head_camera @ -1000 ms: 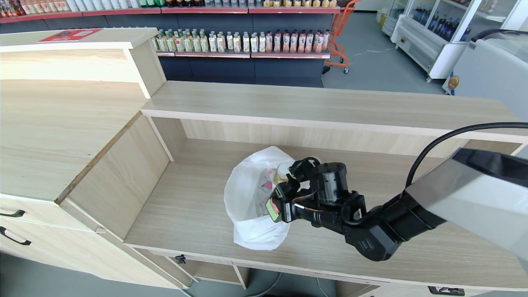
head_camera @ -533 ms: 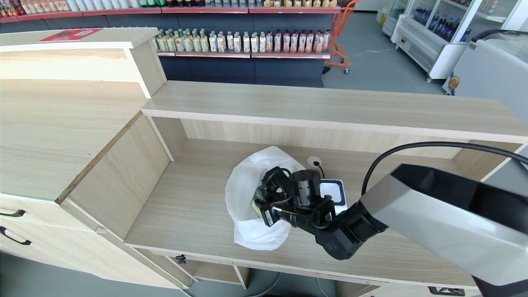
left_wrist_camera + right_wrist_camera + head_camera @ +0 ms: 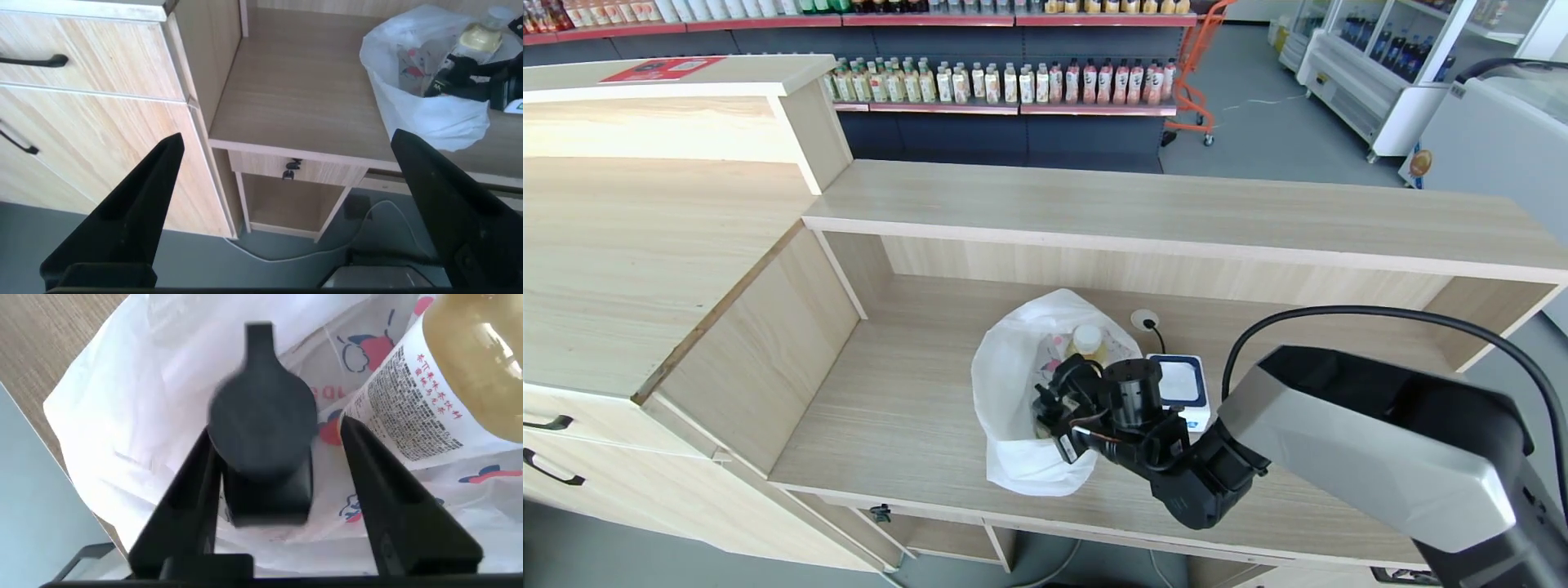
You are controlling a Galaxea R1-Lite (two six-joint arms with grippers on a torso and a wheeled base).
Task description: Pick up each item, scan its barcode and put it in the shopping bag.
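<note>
Step in hand: bagging. Right gripper (image 3: 276, 431) is held inside the shopping bag (image 3: 147, 384), jaws spread. The dark item (image 3: 261, 469) between them is blurred, probably loose. Next, a withdrawal clear of the bag's film is called for.

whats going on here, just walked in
The robot is bagging shop items. Its right tool is down inside the white shopping bag on the counter, jaws apart, a dark item between them. A bottle already sits in the bag, and the scanner stands beside it. The left tool is open and empty, off to the side.
</note>
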